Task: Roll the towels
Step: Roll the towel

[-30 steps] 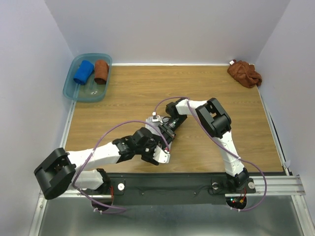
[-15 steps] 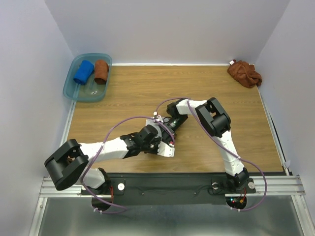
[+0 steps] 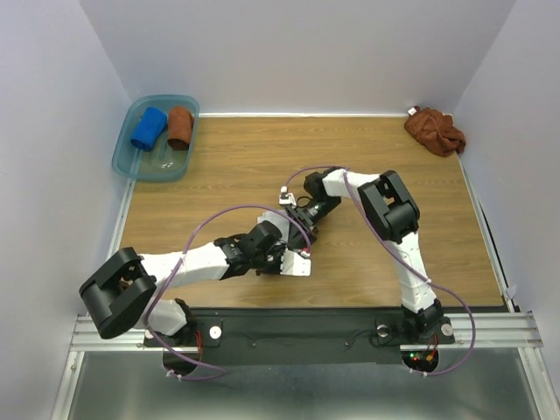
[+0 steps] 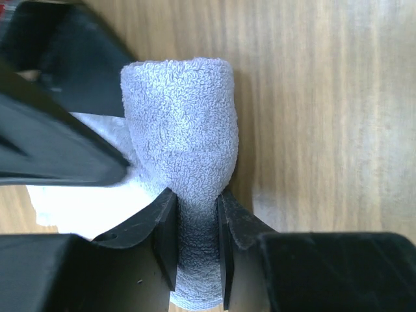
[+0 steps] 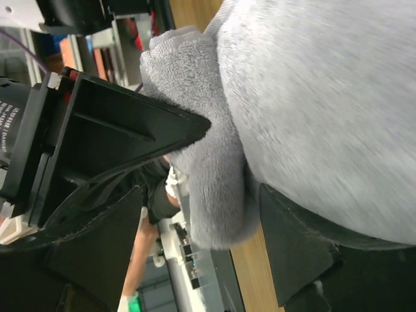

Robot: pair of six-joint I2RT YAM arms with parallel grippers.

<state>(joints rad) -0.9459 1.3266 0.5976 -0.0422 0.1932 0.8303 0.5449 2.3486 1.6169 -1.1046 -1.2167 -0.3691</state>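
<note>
Grey towel [image 4: 185, 143] roll, pinched between left fingers [image 4: 166, 237]

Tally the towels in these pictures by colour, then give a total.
Grey: 1, the rolled grey towel pinched in the left claw, with the right claw at it too.
Rust-brown: 2, one rolled brown towel in the blue tub, one crumpled brown towel at the far right corner.
Blue: 1, the rolled blue towel in the tub.
Total: 4.
</note>
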